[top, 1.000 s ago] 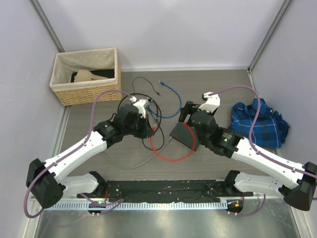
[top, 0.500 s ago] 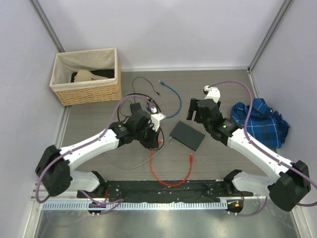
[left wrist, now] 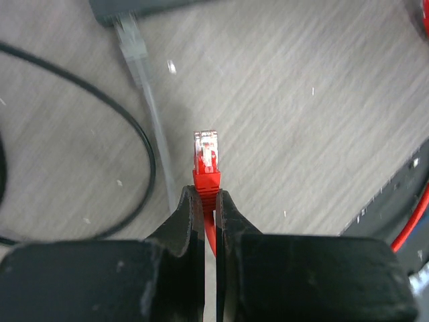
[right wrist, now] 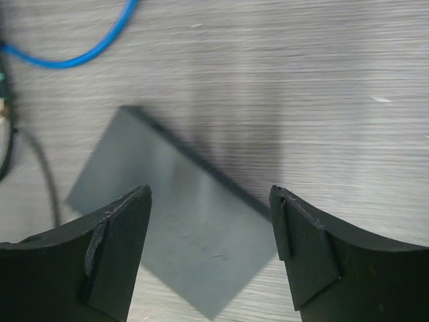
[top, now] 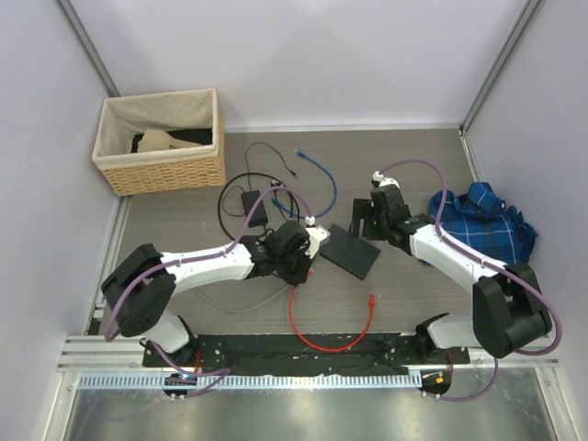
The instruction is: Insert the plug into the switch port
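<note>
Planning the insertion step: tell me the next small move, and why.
Probably lower the right hand and close it on the switch to brace it. It stands open over the switch, gripping nothing, while the left hand is shut on the red plug, which points toward the switch but is short of its edge.

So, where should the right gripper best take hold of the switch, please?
Probably across its two long edges, from straight above: the switch lies flat and thin, skewed to the open right gripper over it, so turn the wrist first.
</note>
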You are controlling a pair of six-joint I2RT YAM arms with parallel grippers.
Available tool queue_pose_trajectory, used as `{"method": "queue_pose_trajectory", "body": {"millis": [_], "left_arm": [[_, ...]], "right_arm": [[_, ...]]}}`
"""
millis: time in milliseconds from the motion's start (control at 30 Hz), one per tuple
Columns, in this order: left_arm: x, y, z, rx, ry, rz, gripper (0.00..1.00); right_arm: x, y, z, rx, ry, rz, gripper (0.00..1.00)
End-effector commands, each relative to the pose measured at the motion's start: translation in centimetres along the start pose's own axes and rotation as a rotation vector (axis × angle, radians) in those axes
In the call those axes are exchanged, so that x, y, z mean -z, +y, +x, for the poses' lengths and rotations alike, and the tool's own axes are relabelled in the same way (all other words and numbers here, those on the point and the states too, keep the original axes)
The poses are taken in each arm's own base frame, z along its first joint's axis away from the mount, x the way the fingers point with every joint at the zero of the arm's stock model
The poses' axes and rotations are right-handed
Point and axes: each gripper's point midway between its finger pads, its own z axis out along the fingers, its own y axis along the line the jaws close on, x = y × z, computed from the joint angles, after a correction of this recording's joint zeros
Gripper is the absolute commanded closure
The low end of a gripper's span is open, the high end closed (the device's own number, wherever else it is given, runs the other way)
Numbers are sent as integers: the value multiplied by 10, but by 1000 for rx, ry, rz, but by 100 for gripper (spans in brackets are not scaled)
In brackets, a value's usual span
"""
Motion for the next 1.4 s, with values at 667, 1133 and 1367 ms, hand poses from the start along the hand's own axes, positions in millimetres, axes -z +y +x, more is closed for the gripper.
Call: {"method": "queue_pose_trajectory", "body": {"millis": [667,1133,1367], "left_arm": [[-41,5,-30,34,-112,-105,100],[-42,40,-46,-43,-103,-118,100],[-31,27,-46,-113,-108,-36,100]], "right_arm": [[-39,-13,-5,-23,15,-43,20],[-5,7,63,-192,208,-188,21],[20,-3,23,-207,43,-127,21]]}}
